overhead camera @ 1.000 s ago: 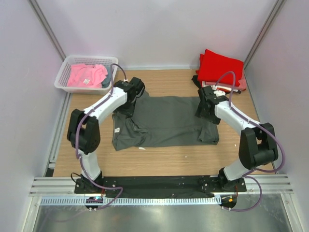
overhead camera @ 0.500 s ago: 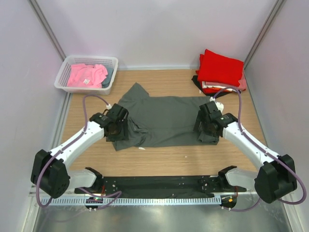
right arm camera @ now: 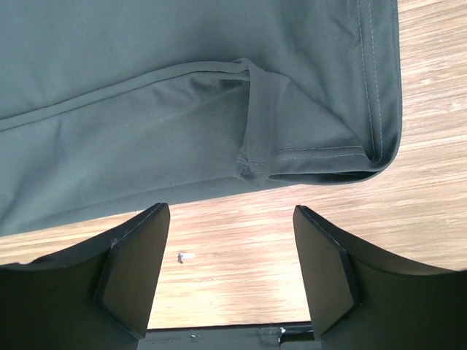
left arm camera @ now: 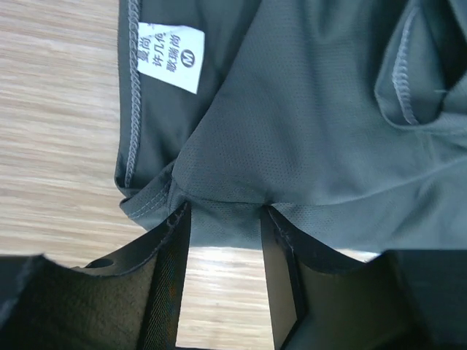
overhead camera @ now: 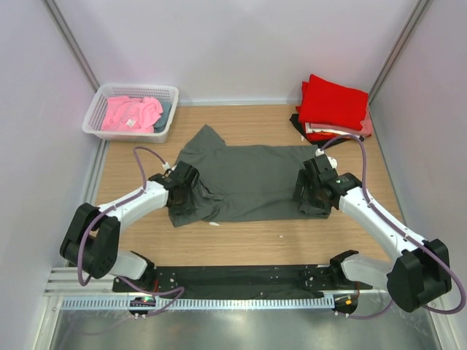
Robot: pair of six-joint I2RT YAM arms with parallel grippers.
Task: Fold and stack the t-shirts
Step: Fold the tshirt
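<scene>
Dark grey t-shirt lies spread on the desk, not yet folded as far as I can judge, with one sleeve splayed out far beyond the left fingers and the cloth rumpled just ahead of them. A folded pile topped by red t-shirts sits well beyond the right fingers, so that much looks done. A pink t-shirt waits in the white basket, off past the left fingers, so several folds are left. The left fingers stand a little apart, the near hem just reaching in between their tips, with the white label further ahead; nothing looks pinched. The right fingers are spread wide and grasp nothing, with the shirt's folded-under near corner just ahead of them. A second ago both arms were over the middle of the shirt; since then they have drawn back to its near edge, and the shirt itself has barely changed over the last half second.
</scene>
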